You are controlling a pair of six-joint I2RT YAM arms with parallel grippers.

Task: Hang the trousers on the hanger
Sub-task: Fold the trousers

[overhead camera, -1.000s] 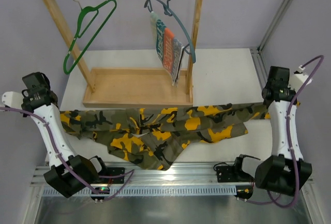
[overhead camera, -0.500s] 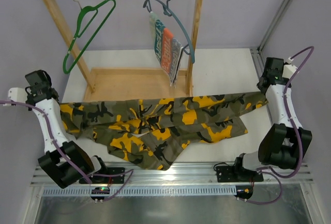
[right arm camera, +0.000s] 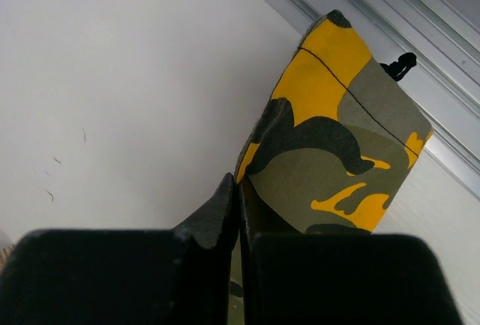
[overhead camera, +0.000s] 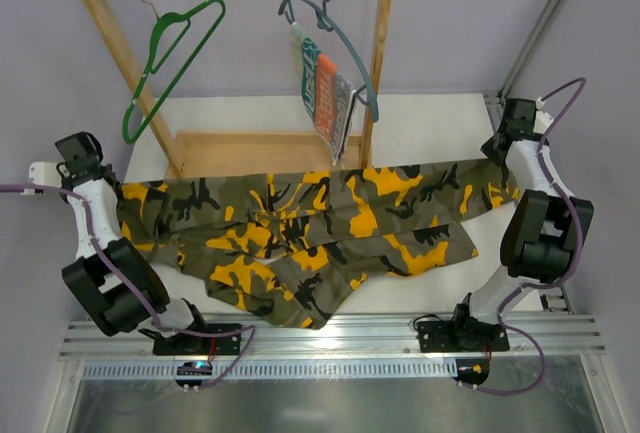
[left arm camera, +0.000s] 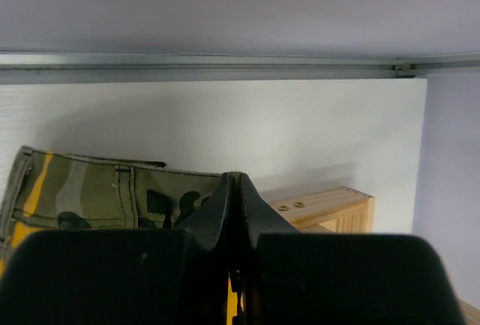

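Observation:
The camouflage trousers [overhead camera: 310, 223] hang stretched between my two grippers in front of the wooden rack, their lower folds resting on the table. My left gripper [overhead camera: 112, 188] is shut on the waistband end [left arm camera: 90, 194]. My right gripper [overhead camera: 503, 175] is shut on a leg cuff [right arm camera: 337, 152]. The green hanger [overhead camera: 165, 68] hangs tilted from the rack's top rail at the left, above and behind the trousers' left end. It is bare.
The wooden rack [overhead camera: 265, 168] stands just behind the trousers, its base [left arm camera: 330, 209] beside my left gripper. A grey-blue hanger [overhead camera: 340, 48] with a striped cloth [overhead camera: 325, 98] hangs at the rail's right. A metal frame rail [right arm camera: 375, 10] runs past the right gripper.
Both grippers have moved away from the camera toward the rack and lowered. The trousers' top edge has come down and pulled straighter, now overlapping the rack's base.

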